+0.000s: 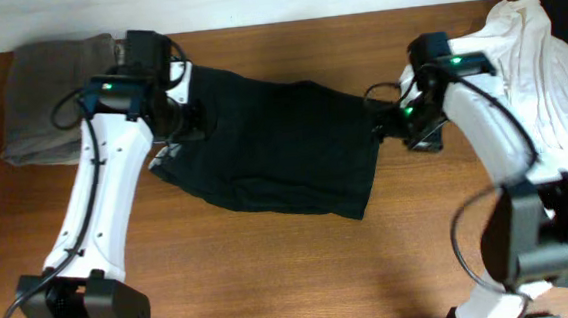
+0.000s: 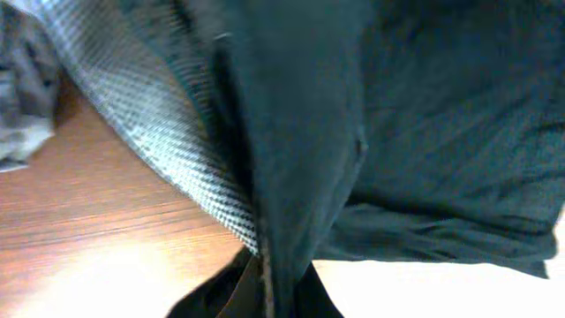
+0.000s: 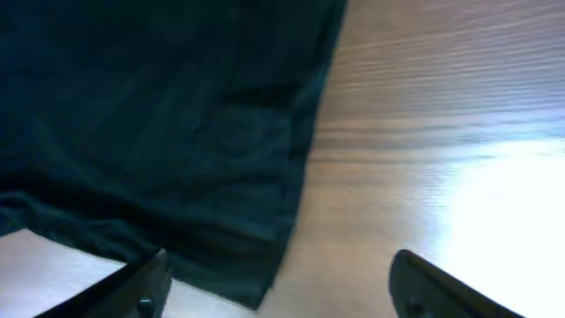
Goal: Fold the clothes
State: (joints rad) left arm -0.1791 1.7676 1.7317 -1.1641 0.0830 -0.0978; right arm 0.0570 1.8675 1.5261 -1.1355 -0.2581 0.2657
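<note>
A dark green-black T-shirt [image 1: 273,145] lies spread on the wooden table. My left gripper [image 1: 176,121] is shut on the shirt's left edge; in the left wrist view the pinched fold [image 2: 300,177] hangs up from the jaws [image 2: 278,296], and a light mesh inner lining [image 2: 168,132] shows. My right gripper [image 1: 412,120] is open and empty, just off the shirt's right edge. In the right wrist view the shirt [image 3: 159,132] lies at the left, and bare wood lies between the two fingers [image 3: 278,283].
A folded grey garment [image 1: 44,101] lies at the far left. A pile of white clothing [image 1: 538,61] with a dark item behind it lies at the far right. Bare wood [image 1: 302,268] runs along the front.
</note>
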